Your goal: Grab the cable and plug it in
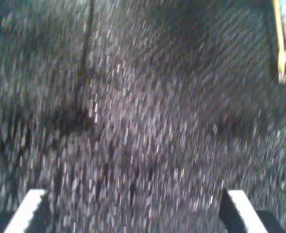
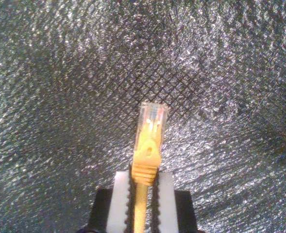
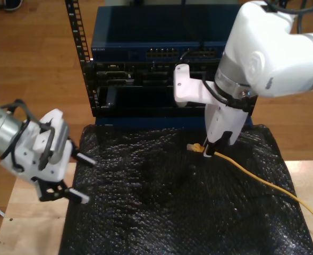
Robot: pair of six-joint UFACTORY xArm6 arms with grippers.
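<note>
— Black bubbled padding (image 3: 161, 202) covers the wooden surface (image 3: 28, 223), and I take it as the landmark. At its edge on the exterior view's left, my first hand (image 3: 74, 178) hangs with its two white fingers well apart and nothing between them.

— And the cable (image 3: 252, 175)?

— Over the padding's far part, near the equipment rack (image 3: 156, 69) behind it. My second hand (image 3: 209, 150) is clamped on the yellow line just behind the boot, and the clear plug (image 2: 152, 118) sticks out ahead of the white pads (image 2: 119, 204). The rest trails across the padding and off toward the exterior view's right.

— How will it handle?

— Light and limp along its length, I judge, so it sags and drags wherever unsupported. The plug itself is stiff but small, with a thin latch that could snap if pressed crooked. The jacket looks smooth and may slide in the pads.

— Best hold?

— Close behind the boot, where the pads sit, so the tip cannot droop.
</note>
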